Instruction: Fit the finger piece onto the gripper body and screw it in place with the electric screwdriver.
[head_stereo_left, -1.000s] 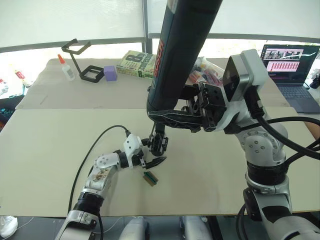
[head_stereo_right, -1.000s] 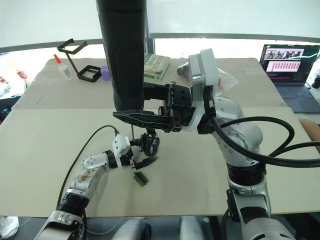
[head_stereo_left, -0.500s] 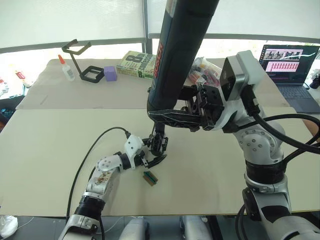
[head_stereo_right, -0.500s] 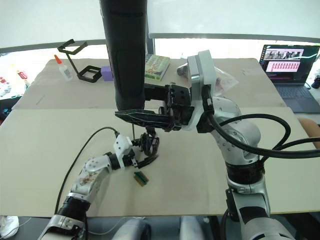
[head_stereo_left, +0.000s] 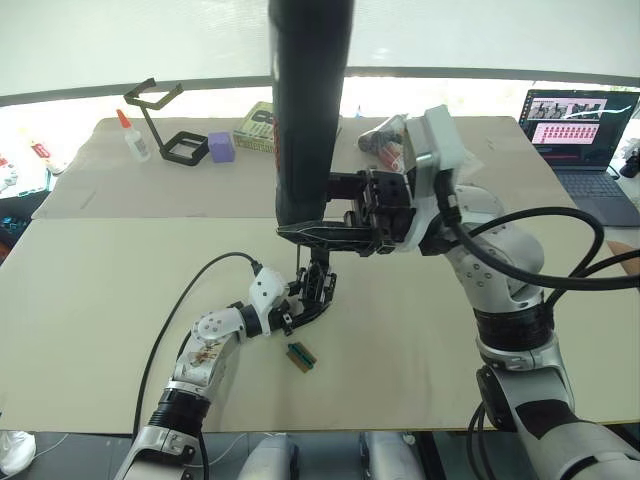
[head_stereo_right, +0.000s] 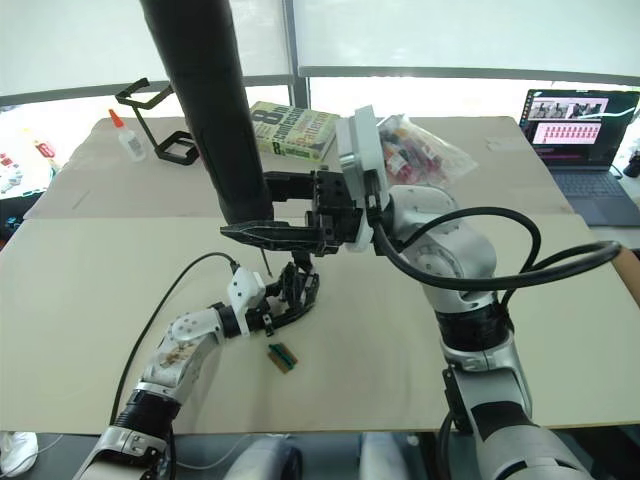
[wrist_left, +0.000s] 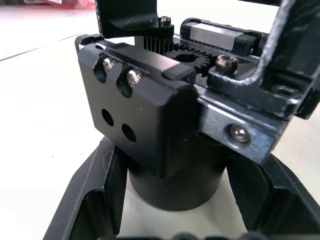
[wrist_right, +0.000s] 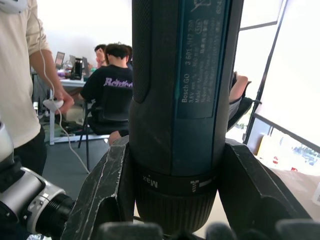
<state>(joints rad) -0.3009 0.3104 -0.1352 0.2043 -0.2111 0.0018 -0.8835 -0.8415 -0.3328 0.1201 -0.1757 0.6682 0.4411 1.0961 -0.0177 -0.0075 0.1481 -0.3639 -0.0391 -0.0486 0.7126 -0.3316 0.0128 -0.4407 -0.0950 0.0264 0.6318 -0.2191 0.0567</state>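
Electric screwdriver (head_stereo_left: 308, 100): long matte-black cylinder, held nearly upright over the middle of the table; thin metal bit points down at the gripper body. Knurled grip and a ribbed collar marked "Max" show in the right wrist view.
Right gripper (head_stereo_left: 318, 232): two black fingers clamped around the screwdriver's lower end, one on each side.
Gripper body (head_stereo_left: 318, 290): chunky black block on a round base, standing on the table under the bit. Left wrist view shows a toothed gear, bright screw heads, drilled holes and a grey metal plate.
Left gripper (head_stereo_left: 295, 316): black fingers spread around the round base of the gripper body, touching its sides.
Finger piece: cannot tell it apart from the body.
Small block (head_stereo_left: 300, 354): green and brown, lying near the left gripper.
Table (head_stereo_left: 100, 290): pale beige, matte, flat.
Far edge: black wire stand (head_stereo_left: 160, 125), glue bottle (head_stereo_left: 132, 138), purple cube (head_stereo_left: 221, 147), book (head_stereo_right: 292, 128), laptop (head_stereo_left: 585, 140).
Room: bright window blinds behind; people show in the right wrist view.
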